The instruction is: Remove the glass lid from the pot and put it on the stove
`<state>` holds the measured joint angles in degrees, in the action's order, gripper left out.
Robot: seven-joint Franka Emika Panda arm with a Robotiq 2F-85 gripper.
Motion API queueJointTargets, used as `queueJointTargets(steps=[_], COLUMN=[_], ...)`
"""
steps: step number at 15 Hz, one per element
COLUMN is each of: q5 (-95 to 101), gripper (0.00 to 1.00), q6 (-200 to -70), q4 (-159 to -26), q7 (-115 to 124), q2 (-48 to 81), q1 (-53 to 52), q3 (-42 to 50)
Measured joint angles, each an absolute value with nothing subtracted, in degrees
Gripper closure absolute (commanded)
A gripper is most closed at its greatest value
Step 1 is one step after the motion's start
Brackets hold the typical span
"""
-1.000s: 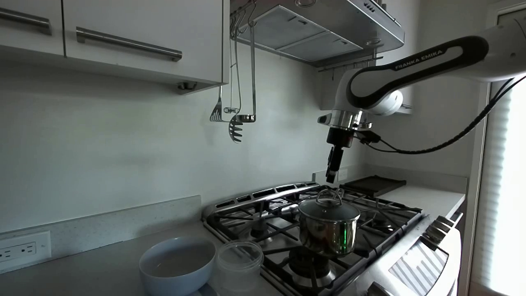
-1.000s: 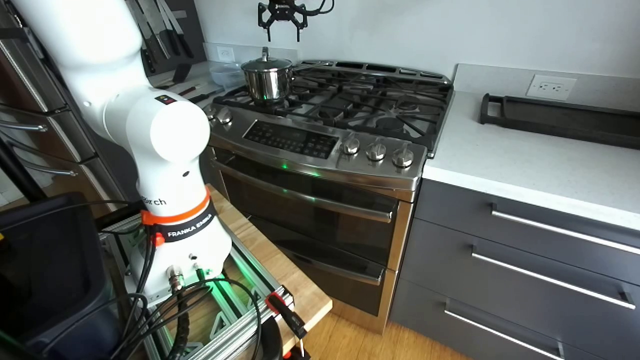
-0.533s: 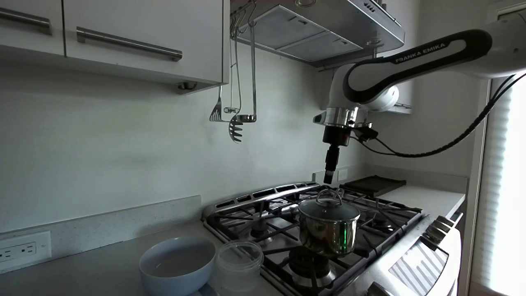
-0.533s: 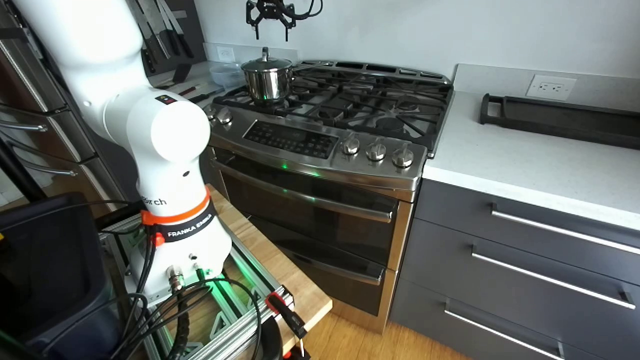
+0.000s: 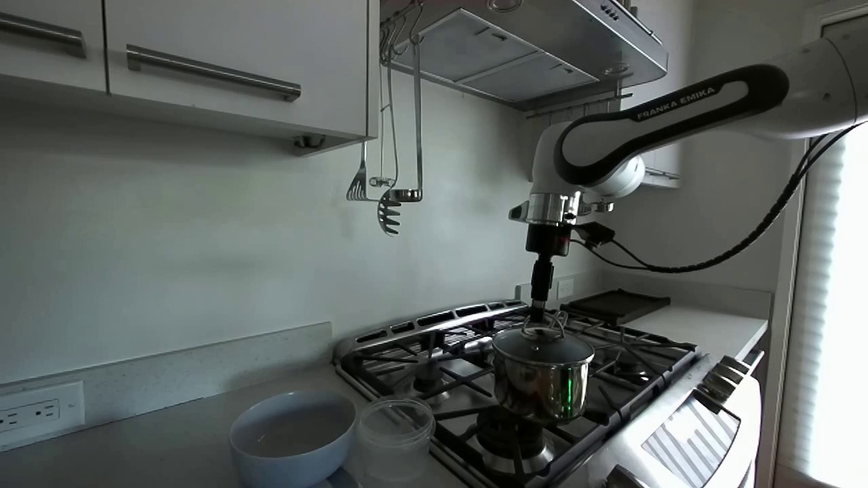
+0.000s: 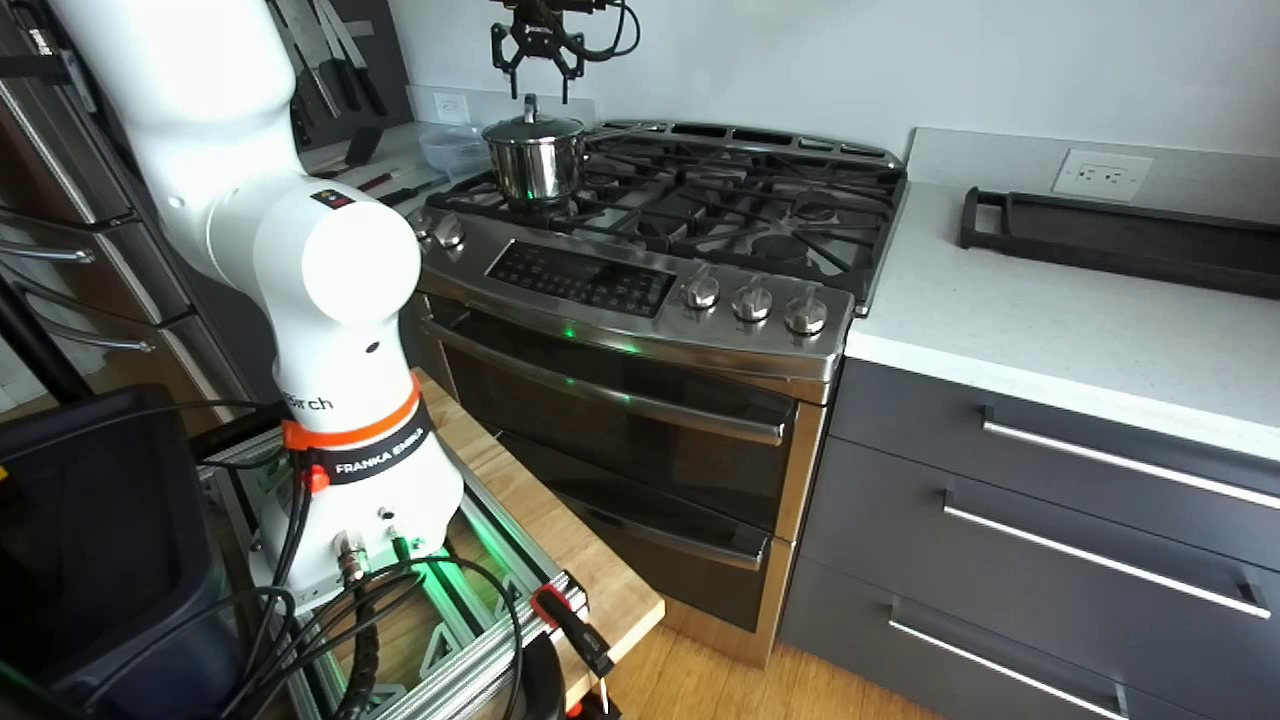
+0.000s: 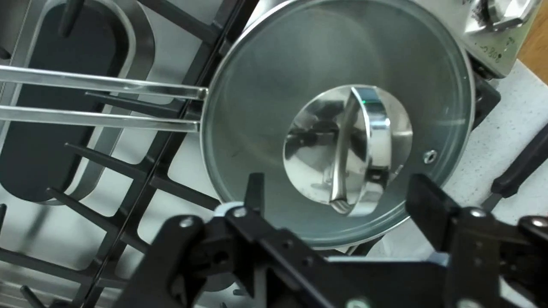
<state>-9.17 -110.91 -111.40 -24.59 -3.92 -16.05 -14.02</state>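
At one front corner of the stove [image 6: 700,350]: glass lid [image 7: 329,102] seated on the pot [image 6: 540,170], just below my fingers [image 7: 255,190]. These are spread; whether they touch the lid's loop handle [image 7: 379,128] I cannot tell. Counts: one lid, one pot, two fingers; five knobs [image 6: 750,303] along the front edge; one bowl [image 5: 291,468], one clear tub [image 5: 395,454] off that corner's side edge; one black tray [image 6: 1130,235] off the opposite edge.

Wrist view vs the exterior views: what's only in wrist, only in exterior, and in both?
Wrist only: print marks legible beside a knob; the oval burner in near-full outline.
Exterior only: the range hood, the arm's white links, the black tray, the grey drawers.
Shared: the glass lid on the pot, part of the stove, and the gripper, jaws apart.
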Motion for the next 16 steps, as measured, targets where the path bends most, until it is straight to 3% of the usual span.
queueJointTargets(steps=[7,16], q5=[-9.22,-9.12], gripper=[0.98,0.96], q6=[-110.83,-109.73], q4=[-110.84,-109.95], q7=[-23.79,-21.27], q2=[-2.83,-2.63], q1=[-16.06,-16.00], q3=[-14.36,-14.50])
